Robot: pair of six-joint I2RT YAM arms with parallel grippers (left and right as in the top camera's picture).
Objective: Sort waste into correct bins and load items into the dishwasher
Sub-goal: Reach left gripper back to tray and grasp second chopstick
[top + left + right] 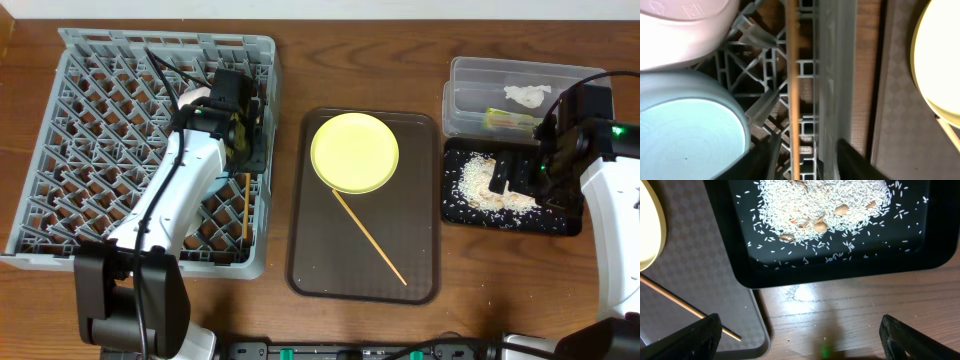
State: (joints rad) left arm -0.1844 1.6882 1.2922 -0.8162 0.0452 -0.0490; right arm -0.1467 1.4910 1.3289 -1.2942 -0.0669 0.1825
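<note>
Wooden chopstick [792,90] lies in the grey dish rack [160,40] just inside its right wall, long axis parallel to that wall. The left gripper [807,156] points down over it, jaws spread, one finger each side. The right gripper [802,340], jaws spread wide, hovers over the table [850,310] beside the black tray [840,276] rim.

**Left arm** [170,190]: white links on a dark base at the near side of the dish rack [90,130]. It reaches diagonally across the rack towards its right wall, wrist bent downward.

**Left gripper** [810,162]: low inside the rack, just beside that right wall. Its dark fingers [860,162] are parted.

**Right arm** [612,200]: white, upright, at the worktop [300,30] edge farthest from the rack.

**Right gripper** [800,327]: well apart from the rack, pointing down, its fingers [690,337] spread wide.
</note>
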